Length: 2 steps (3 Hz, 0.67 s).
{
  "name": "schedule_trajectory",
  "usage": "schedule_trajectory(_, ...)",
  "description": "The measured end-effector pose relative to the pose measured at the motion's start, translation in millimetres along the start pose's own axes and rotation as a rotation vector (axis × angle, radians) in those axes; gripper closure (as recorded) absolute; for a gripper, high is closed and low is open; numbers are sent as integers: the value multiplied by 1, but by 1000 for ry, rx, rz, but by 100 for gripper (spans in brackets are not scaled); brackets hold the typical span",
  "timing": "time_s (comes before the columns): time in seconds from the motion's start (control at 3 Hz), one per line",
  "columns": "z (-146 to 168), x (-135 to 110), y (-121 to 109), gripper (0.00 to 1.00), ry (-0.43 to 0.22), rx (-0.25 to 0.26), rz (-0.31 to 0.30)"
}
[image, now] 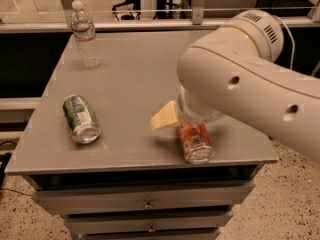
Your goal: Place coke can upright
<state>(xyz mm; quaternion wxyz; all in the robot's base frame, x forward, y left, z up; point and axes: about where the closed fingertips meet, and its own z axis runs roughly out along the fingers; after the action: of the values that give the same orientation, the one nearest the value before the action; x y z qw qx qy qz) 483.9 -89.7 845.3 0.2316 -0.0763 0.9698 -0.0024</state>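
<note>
The coke can [196, 143], orange-red with a silver end and a small white label, lies on its side near the front right edge of the grey table [130, 79], its silver end facing the front. My gripper [164, 117] shows only as a tan tip just left of the can's far end, low over the table. My white arm [240, 79] covers the can's far half and the rest of the gripper.
A green-and-silver can [80, 118] lies on its side at the front left. A clear plastic water bottle [85, 35] stands upright at the back left. Drawers [147, 203] run below the table's front edge. A railing stands behind the table.
</note>
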Motion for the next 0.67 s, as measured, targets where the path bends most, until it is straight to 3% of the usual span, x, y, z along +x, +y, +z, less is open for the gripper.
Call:
schedule_trajectory(0.33,6,10,4,24,19,5,86)
schedule_trajectory(0.67,6,10,4,48,7,10,127)
